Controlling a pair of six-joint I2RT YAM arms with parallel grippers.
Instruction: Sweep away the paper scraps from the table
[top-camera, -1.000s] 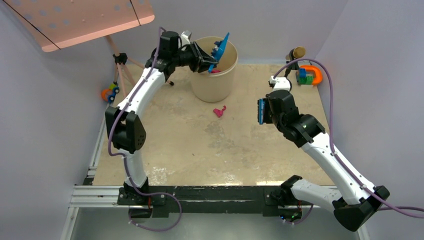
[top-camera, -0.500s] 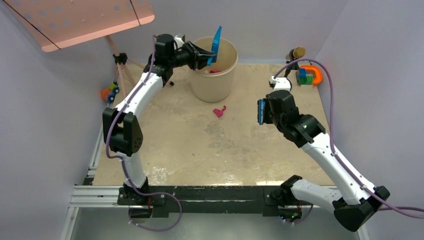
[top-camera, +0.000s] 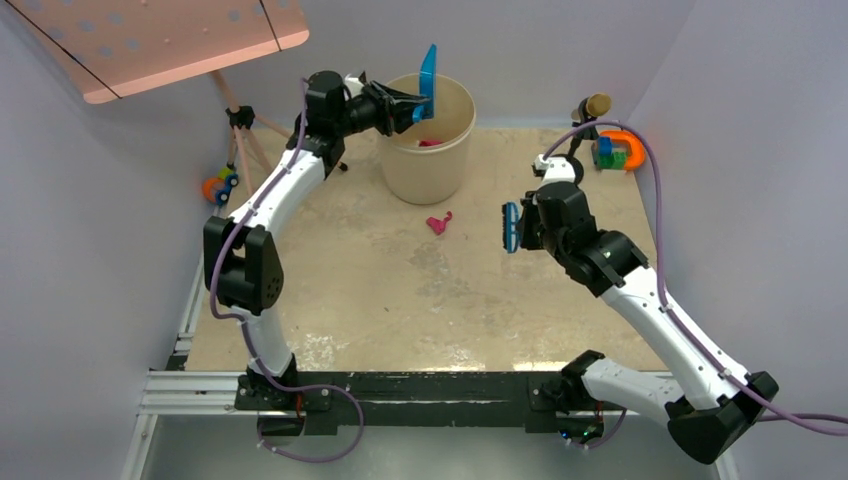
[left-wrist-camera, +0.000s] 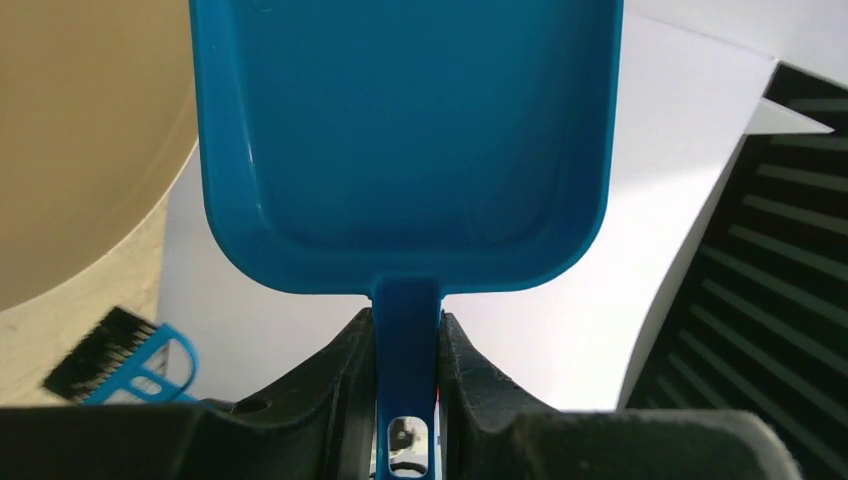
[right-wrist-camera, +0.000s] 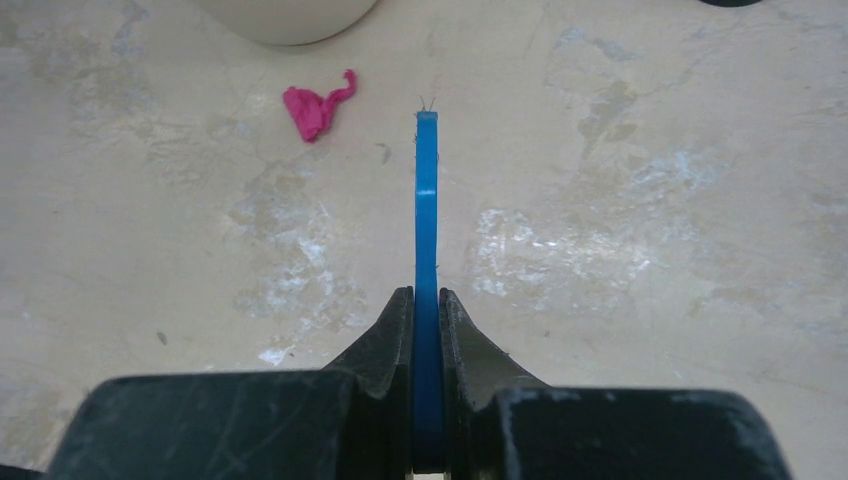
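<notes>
pink paper scrap (top-camera: 438, 224): It lies alone on the table (top-camera: 380, 290), a little above the centre of the top view, just below the beige bucket (top-camera: 425, 165) and not touching it. You can see no other scrap on the tabletop.
scraps in the bucket: A bit of pink shows inside the rim; the rest of the inside is hidden.
hand brush (right-wrist-camera: 427, 190): The right gripper (right-wrist-camera: 427, 300) is pressed together on its handle. The scrap is up and to the left of the brush tip, apart from it.
dustpan (left-wrist-camera: 405, 130): The left gripper (left-wrist-camera: 405, 330) pinches its thin handle. The pan stands upright over the bucket rim and looks empty.
risk, no catcher: If you sweep now, nothing is behind the scrap. It may roll against the bucket wall, where the pan fits badly.
risk, flick: The scrap is light, so a fast stroke may throw it far.
risk, bucket: When you lower the pan, it may hit the rim and tip the bucket.
risk, arms: Both tools must meet in one small place, so they may collide.
risk, twist: The brush may turn in the jaws if you press hard.
</notes>
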